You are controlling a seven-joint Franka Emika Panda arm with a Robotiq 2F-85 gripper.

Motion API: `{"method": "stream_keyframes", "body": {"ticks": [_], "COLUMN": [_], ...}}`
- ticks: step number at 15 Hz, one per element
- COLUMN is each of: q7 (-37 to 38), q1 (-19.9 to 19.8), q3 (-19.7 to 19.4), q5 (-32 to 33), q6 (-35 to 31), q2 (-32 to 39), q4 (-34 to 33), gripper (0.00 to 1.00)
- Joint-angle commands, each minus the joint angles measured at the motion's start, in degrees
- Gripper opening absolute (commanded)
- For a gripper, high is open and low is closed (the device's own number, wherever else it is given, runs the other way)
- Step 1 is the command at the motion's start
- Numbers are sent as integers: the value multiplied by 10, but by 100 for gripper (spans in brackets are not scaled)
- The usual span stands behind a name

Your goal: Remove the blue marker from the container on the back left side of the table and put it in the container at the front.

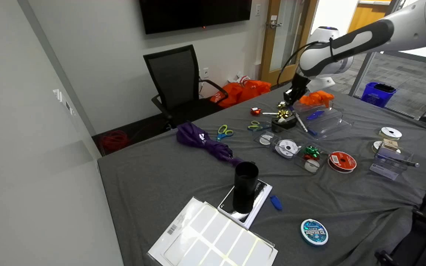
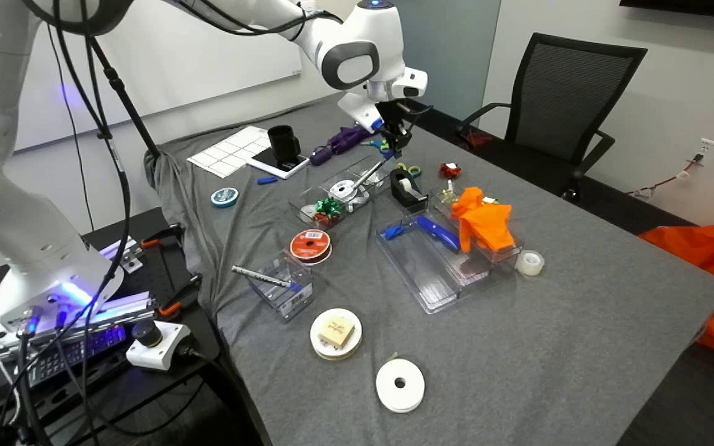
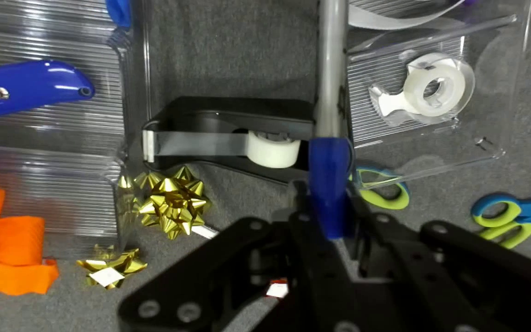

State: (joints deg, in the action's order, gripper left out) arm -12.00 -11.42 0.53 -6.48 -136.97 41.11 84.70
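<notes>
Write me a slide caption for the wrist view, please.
Robot gripper holding a marker by its blue cap, near a black tape dispenser and gold gift bows.

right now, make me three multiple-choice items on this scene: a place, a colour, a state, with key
1. Where is the block?
A. In the mug
B. On a white spool
C. Under the chair

2. What colour is the umbrella?
A. Green
B. Orange
C. Purple

3. How is the gripper?
A. Shut on the marker
B. Open, holding nothing
C. Out of every view

1 B, an exterior view shows the block on top of it.
2 C, both exterior views show purple cloth.
3 A, the wrist view shows it gripping the marker's blue end.
</notes>
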Motion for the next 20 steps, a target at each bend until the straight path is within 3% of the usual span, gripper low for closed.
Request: {"method": "stream_keyframes", "body": {"ticks": [1,4,9,14,15,16,17,20], "q7": [-104,-194,-406,-615,-651,-674,-628,-669], "q1": [-50,-85,-155,-229,-235,-193,-167,-163], "q3": [33,54,103,128,120,66,53,29], "q5": [-27,-61,-139,-164,-165,-183,-176,-185], "q6": [5,25,49,115,129,140,128,141], "q2": [-67,-111,-183,-230,-236,-243,-215,-224], "q4": [78,121,207,274,284,290,253,268], "gripper": [5,5,5,5,5,5,18,18]}}
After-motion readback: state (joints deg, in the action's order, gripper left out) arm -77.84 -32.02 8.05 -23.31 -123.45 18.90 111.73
